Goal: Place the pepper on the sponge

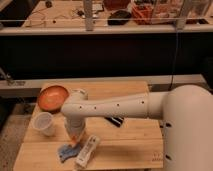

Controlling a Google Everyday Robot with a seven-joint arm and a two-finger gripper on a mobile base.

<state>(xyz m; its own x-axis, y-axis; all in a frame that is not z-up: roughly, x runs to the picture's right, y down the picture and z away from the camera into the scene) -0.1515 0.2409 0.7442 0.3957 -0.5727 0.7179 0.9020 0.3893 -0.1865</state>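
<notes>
While the white cup (44, 123) and orange bowl (52, 96) sit left of the gripper (75, 139), the sponge (64, 151) lies just below it on the desk (135, 145). The gripper is partly open at the pepper (76, 134), which hangs over the sponge's right edge. Light, stiff and smooth, the pepper is best held across its thick middle; a white packet (86, 151) lies just right of the gripper.
</notes>
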